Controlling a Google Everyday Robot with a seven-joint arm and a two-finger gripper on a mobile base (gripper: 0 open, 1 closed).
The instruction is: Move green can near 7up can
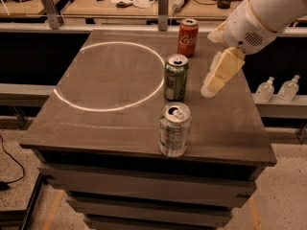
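The green can [175, 77] stands upright near the middle of the dark table [96, 128], on the right edge of a white painted circle. The 7up can [174, 129], silver-white with a small-print label, stands upright near the table's front edge, a short way in front of the green can. My gripper [213, 85] hangs from the white arm at the upper right, its cream fingers [221, 71] pointing down-left. It is just right of the green can and apart from it. It holds nothing.
A red Coca-Cola can [188, 38] stands at the table's back, behind the green can. A white circle [86, 99] marks the table's left half. Two small bottles [265, 90] sit on a ledge at right. A cluttered bench lies behind.
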